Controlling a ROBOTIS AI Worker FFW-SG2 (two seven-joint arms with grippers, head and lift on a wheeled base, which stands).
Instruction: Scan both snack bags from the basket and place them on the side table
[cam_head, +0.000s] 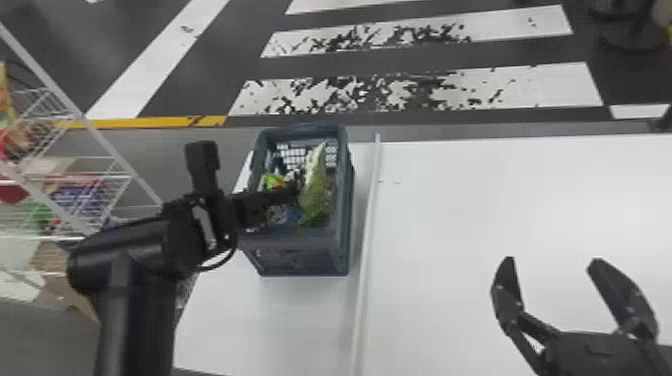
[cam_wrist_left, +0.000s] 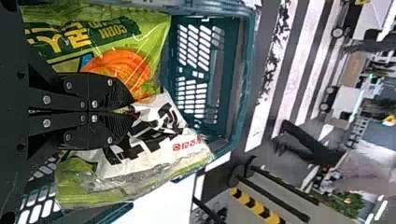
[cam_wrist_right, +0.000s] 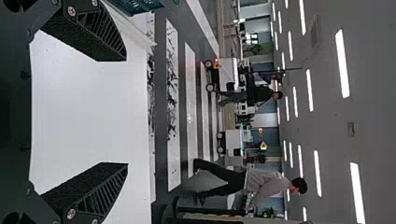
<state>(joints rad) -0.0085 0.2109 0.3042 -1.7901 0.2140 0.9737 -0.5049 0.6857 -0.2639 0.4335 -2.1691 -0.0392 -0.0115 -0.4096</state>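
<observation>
Pinching crinkly wht/grn bag (cam_wrist_left: 163, 147) w/ blk lettering is L hand (cam_head: 294, 190), R hand (cam_head: 552, 260) wide.

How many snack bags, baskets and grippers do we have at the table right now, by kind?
Snack bags: 2, the green-and-orange bag and the white-and-green bag
Baskets: 1, the grey-blue basket
Grippers: 2, the left gripper and the right gripper
Total: 5
</observation>
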